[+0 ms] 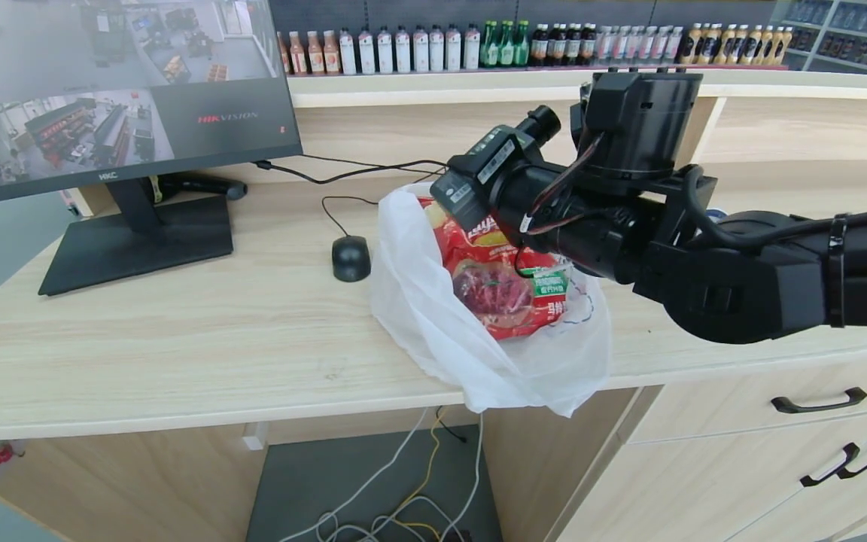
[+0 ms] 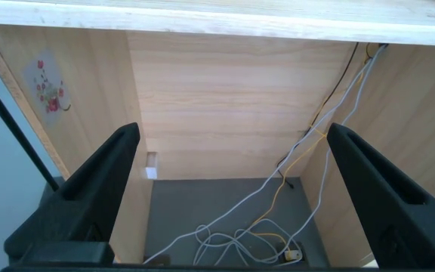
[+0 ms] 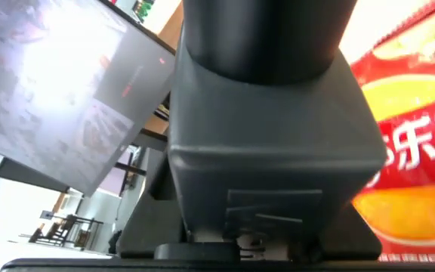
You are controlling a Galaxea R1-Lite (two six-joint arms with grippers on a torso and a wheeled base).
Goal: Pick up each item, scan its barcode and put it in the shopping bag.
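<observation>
1 snack pack (image 1: pixel 509 290) lies in the bag (image 1: pixel 433 331) on the counter (image 1: pixel 177 339), so that item seems done. Left hand (image 2: pixel 232 132) apart, empty; right hand (image 3: pixel 266 151) over the bag, grip: cannot tell.

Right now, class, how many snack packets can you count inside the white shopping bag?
1. The red snack packet sits in the open shopping bag on the counter, beside the mouse. More may be hidden beneath it.
</observation>
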